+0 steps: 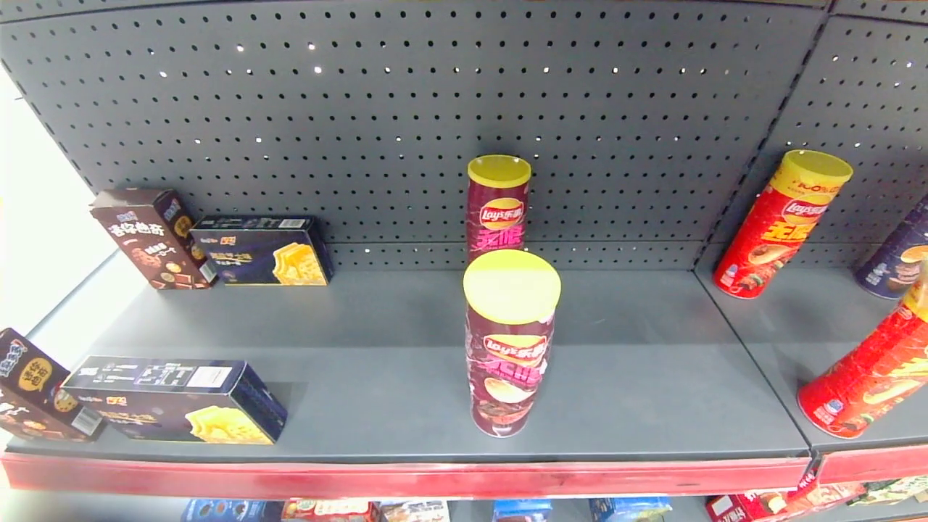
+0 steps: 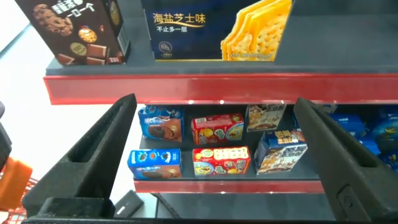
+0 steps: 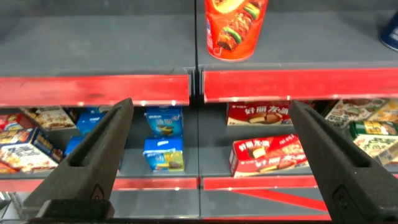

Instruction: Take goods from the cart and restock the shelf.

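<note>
**Both grippers empty at the shelf lip; chip tubes standing on the deck**

Left gripper [image 2: 214,102]: fingers spread wide, nothing between them. It sits level with the red front lip [image 2: 217,87] of the grey metal shelf [image 1: 362,362] and faces small snack boxes [image 2: 217,160] on the lower tier.

Right gripper [image 3: 211,104]: likewise splayed and empty, beneath the red cylindrical chip tube [image 3: 235,28] at the next bay's front edge.

Front row on the deck:
- dark-blue rectangular cracker box [image 1: 174,402], lying flat at left
- brown cookie box [image 1: 29,388], just beside it
- maroon cardboard chip tube with yellow plastic lid [image 1: 511,348], upright at centre

Behind that stands a second maroon tube [image 1: 499,206], close to the dark perforated back panel [image 1: 362,109] and well apart from the rear boxes [image 1: 264,250] at left.

Handling guess: the tubes are probably light and stiff-walled but crushable. They look glossy, so likely slippery, and tall enough to topple easily. The best hold looks like mid-body across the diameter with a moderate squeeze. Avoid the lid, which may pop off.
</note>
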Robot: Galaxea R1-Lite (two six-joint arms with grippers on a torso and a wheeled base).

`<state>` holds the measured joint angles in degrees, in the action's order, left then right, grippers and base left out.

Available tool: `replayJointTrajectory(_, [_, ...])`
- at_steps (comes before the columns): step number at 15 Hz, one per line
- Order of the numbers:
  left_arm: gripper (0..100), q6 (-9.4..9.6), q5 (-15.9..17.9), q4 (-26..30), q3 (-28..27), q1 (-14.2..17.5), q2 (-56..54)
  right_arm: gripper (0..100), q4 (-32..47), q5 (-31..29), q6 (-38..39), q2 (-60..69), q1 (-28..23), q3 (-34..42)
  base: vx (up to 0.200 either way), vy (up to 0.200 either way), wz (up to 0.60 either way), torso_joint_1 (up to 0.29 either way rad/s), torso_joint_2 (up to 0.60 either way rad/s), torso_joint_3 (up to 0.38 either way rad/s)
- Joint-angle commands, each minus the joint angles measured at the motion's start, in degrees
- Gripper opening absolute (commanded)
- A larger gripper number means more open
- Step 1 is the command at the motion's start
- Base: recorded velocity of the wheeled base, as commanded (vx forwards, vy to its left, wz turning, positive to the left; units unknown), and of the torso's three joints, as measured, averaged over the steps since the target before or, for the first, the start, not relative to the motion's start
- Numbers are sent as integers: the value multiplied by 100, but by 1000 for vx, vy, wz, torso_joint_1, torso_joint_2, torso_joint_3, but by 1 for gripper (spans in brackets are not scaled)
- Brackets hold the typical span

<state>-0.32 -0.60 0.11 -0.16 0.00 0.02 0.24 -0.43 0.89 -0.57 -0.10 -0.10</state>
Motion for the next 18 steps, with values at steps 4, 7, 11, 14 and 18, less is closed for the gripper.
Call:
replayJointTrajectory(4, [100,-3,-2,-2,-2,9,-2,100,-7,-1,-1,-4,1,1,0,0,0,0,0,0])
replayJointTrajectory(7, [100,-3,-2,-2,-2,9,-2,100,-7,-1,-1,-4,1,1,0,0,0,0,0,0])
replayJointTrajectory(11, [100,-3,-11,-2,7,9,-2,100,-7,-1,-1,-4,1,1,0,0,0,0,0,0])
replayJointTrajectory(14, [100,5,-11,-11,16,9,-2,100,-7,-1,-1,-4,1,1,0,0,0,0,0,0])
replayJointTrajectory(18, [100,5,-11,-11,16,9,-2,100,-7,-1,-1,-4,1,1,0,0,0,0,0,0])
